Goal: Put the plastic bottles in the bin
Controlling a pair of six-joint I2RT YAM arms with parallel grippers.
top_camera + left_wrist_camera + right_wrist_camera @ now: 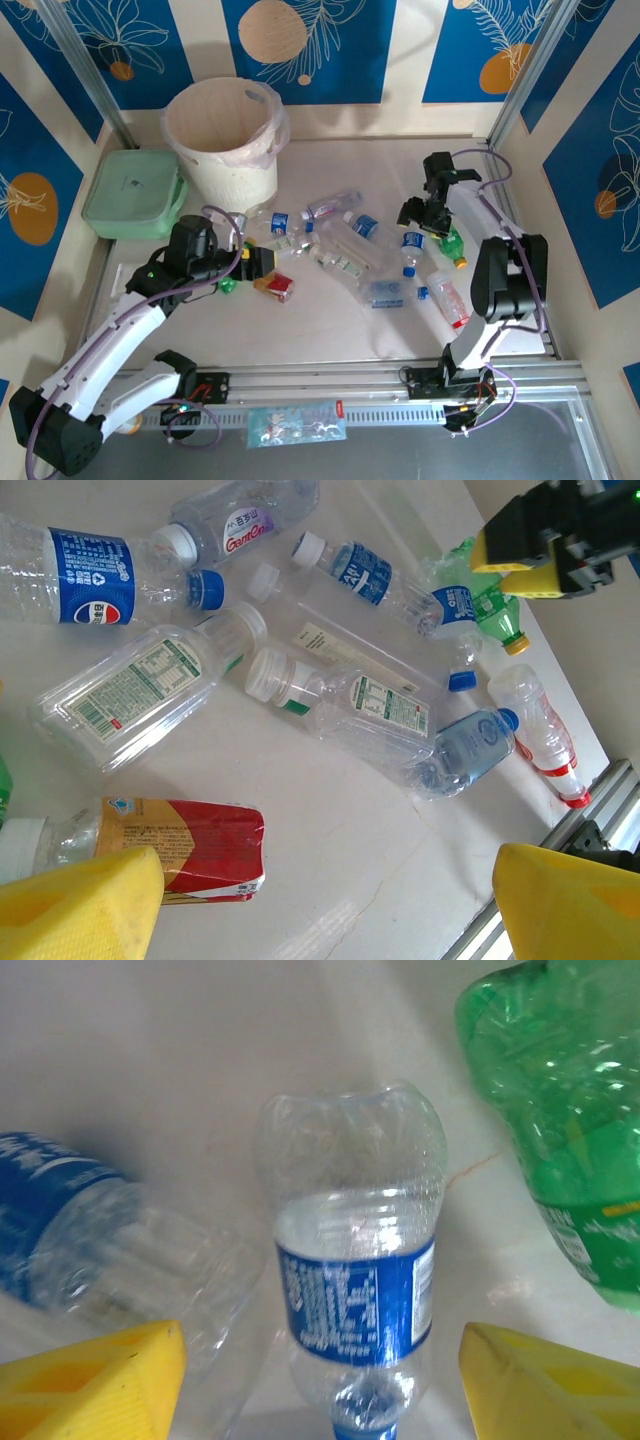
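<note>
Nothing is looking binned yet: the plastic bottles [340, 245] are lying across the middle of the tabletop [330, 325], the bin [228, 172] is sitting at its far-left corner, the left gripper [330, 900] is gaping, and the right gripper [322, 1370] is straddling a blue-labelled bottle [355, 1290], jaws apart.

Beyond the left tool [265, 265] and off to its left, a pale-green lidded box [133, 195] sits flat on the white bench [330, 330], lid shut, tucked into the corner by the wall. Well beyond the right tool [420, 218] there are blue wall panels [300, 45] with white leaf drawings and orange discs, and cream strips between them. On the near side of both tools a slotted aluminium rail [340, 380] runs along the bench edge. A clear printed packet [296, 422] lies there, nearer the left tool.
</note>
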